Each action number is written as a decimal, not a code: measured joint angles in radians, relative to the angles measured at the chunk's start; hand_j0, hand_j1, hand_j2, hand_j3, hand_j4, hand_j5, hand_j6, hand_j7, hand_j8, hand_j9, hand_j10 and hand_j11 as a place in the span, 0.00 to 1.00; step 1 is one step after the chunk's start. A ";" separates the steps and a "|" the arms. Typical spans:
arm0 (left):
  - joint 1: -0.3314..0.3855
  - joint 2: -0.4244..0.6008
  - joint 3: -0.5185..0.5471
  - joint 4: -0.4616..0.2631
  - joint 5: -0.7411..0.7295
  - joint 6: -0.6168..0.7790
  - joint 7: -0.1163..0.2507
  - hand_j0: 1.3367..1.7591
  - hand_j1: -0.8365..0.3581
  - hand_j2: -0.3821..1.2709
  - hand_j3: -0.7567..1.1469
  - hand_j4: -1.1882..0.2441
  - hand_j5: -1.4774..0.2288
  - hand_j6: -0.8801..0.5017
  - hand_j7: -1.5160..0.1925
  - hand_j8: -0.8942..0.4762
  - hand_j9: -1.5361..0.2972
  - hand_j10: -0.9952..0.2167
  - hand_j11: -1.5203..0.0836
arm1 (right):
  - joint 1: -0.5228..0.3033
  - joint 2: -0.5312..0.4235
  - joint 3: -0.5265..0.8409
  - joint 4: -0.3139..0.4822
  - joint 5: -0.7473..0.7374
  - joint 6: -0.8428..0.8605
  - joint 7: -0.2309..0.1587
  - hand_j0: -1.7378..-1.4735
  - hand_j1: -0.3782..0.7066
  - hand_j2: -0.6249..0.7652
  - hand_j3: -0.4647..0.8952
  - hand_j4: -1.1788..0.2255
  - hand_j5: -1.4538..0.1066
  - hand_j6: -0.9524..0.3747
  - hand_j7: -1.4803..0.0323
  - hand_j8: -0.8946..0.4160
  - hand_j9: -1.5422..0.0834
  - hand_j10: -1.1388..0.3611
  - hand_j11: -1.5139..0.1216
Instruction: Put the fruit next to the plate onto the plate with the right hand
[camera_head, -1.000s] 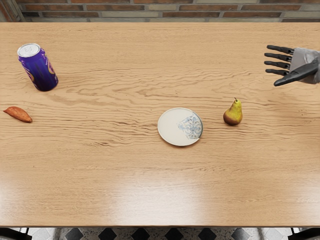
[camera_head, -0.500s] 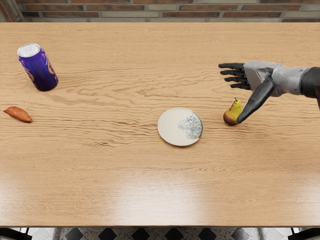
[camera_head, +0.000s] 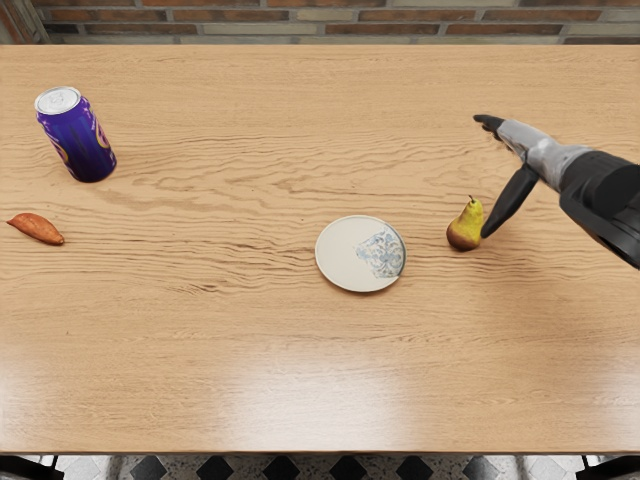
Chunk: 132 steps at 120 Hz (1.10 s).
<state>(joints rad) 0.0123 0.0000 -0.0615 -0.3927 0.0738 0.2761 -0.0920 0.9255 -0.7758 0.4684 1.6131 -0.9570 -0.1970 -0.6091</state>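
Right hand (camera_head: 524, 150) comes in edge-on from the right, fingers out straight and apart, gripping nothing. Its dark thumb (camera_head: 505, 203) slants down just beside the pear (camera_head: 465, 226); whether they touch, I cannot tell. The pear stands upright, smooth yellow-brown skin, stem up, on the table (camera_head: 300, 370) near the plate's right side and not on it. The plate (camera_head: 345, 250) is round, pale and flat, with a blue-grey pattern on its right half. There is bare grained wood all round both. Far left are a glossy purple soda can (camera_head: 75, 133) and a tapered orange sweet potato (camera_head: 35, 228), well apart.
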 joint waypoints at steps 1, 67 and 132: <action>0.000 0.000 0.000 0.000 0.000 0.000 0.000 0.76 0.99 0.23 0.40 0.83 0.87 0.64 0.89 0.65 0.84 0.82 0.95 | -0.001 0.004 -0.001 -0.003 -0.005 -0.004 0.000 0.30 0.03 0.45 0.34 0.84 0.93 0.71 0.98 0.68 0.95 0.76 0.93; 0.000 0.000 0.000 0.000 0.000 0.000 0.000 0.76 0.99 0.23 0.40 0.83 0.87 0.64 0.89 0.65 0.84 0.82 0.95 | -0.064 0.210 -0.014 -0.217 -0.072 -0.117 -0.002 0.30 0.03 0.45 0.34 0.84 0.93 0.71 0.98 0.68 0.95 0.76 0.93; 0.000 0.000 0.000 0.000 0.000 0.000 0.000 0.76 0.99 0.23 0.40 0.83 0.87 0.64 0.89 0.65 0.84 0.82 0.95 | -0.120 0.242 -0.015 -0.240 -0.080 -0.229 -0.002 0.30 0.10 0.44 0.34 0.79 0.88 0.66 0.92 0.63 0.89 0.71 0.87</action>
<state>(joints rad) 0.0123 0.0000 -0.0615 -0.3927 0.0738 0.2761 -0.0920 0.8054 -0.5335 0.4529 1.3727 -1.0372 -0.4259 -0.6109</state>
